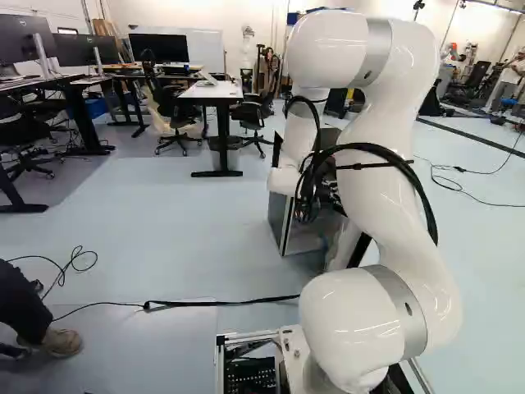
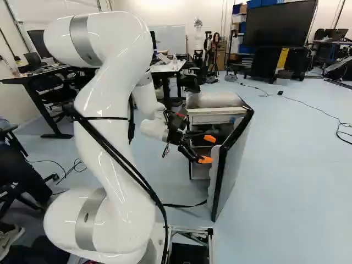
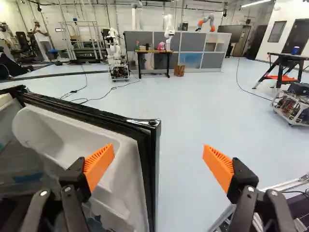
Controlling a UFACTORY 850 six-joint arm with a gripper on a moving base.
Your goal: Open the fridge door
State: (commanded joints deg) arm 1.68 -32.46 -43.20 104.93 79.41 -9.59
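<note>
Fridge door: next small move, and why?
Probably ease the open gripper against the inner side of the fridge door, to swing it farther from the fridge body. The door stands partly open, the orange pads are on its inner side in the right base view, and nothing is gripped, so pushing looks better than pulling.

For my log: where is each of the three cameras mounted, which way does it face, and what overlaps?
Left base view: on the base, behind and left of the arm, facing ahead and slightly down; arm and lowest joint show, fridge partly hidden behind.
Right base view: behind and right, same direction; arm, joint and claw beside the open door.
Wrist view: on the wrist, looking along the claw past the door's edge; both orange-padded fingers show, apart.
Base views share arm and fridge; right base and wrist share door and claw.
</note>
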